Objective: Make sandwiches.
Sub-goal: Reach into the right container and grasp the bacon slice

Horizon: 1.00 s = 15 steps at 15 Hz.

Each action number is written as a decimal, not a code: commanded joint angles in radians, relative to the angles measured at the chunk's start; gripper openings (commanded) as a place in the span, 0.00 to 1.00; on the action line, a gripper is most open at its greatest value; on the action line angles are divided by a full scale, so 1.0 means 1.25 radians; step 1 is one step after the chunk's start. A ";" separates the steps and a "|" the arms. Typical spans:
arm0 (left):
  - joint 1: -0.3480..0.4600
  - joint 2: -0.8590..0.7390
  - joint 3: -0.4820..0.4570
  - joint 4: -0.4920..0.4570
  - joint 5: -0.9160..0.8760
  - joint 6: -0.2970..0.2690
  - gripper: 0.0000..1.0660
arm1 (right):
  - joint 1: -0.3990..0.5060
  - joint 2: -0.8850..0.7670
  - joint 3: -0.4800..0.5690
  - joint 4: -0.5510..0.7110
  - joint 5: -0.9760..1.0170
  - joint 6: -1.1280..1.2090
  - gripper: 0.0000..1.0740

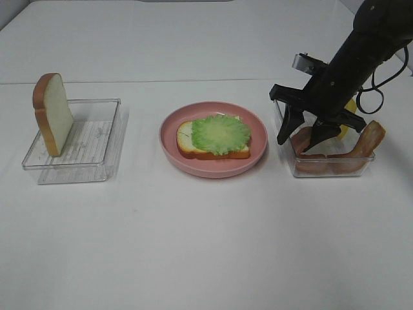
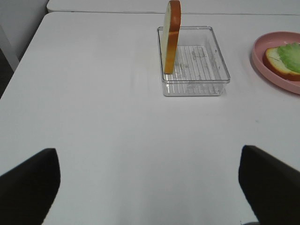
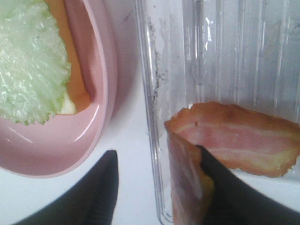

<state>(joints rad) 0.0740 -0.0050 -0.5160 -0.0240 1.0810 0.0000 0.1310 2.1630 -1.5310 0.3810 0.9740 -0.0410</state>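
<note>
A bread slice topped with a green lettuce leaf lies on the pink plate. A second bread slice stands on edge in the left clear tray. Reddish-brown bacon strips sit in the right clear tray, with a bit of yellow cheese behind them. My right gripper hangs over that tray's left wall, jaws apart. One finger is inside against a bacon strip; the other is outside the wall. My left gripper is open and empty above bare table.
The plate lies close to the bacon tray's left wall. The bread tray stands ahead of my left gripper, with open white tabletop along the front.
</note>
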 commanded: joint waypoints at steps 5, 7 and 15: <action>-0.003 -0.015 0.000 -0.002 -0.009 -0.004 0.89 | -0.002 -0.002 0.003 0.025 0.016 -0.003 0.25; -0.003 -0.015 0.000 -0.002 -0.009 -0.004 0.89 | -0.002 -0.002 0.003 0.032 0.019 -0.003 0.25; -0.003 -0.015 0.000 -0.002 -0.009 -0.004 0.89 | -0.002 -0.014 0.002 0.030 0.020 -0.003 0.09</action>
<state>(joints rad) 0.0740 -0.0050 -0.5160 -0.0240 1.0810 0.0000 0.1310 2.1620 -1.5310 0.3900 0.9820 -0.0410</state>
